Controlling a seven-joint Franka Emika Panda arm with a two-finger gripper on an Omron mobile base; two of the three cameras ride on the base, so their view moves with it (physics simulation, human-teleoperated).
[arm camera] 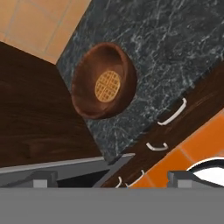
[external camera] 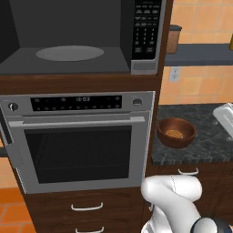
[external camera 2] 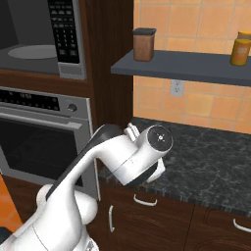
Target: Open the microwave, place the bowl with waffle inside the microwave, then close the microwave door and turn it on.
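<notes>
While the microwave [external camera: 68, 41] stands open, the bowl with waffle [arm camera: 104, 81] sits on the dark worktop [external camera: 200, 150] beside the wall oven [external camera: 79, 141]. Spread wide and empty, the pincer [arm camera: 112, 178] hovers above. Probably rigid and light; grip its rim, since the smooth wall may slip.

A: The bowl with waffle [arm camera: 103, 87] is looking like smooth reddish wood with a soft sheen; the table [arm camera: 175, 57] under it is showing as dark, veined polished stone.

B: The microwave [external camera: 145, 36] is showing a brushed silver metal frame and matt grey cavity; the oven [external camera: 79, 141] is gleaming with metal and glossy black glass. The cabinet fronts [external camera 2: 162, 220] are reading as dark wood grain.
</notes>
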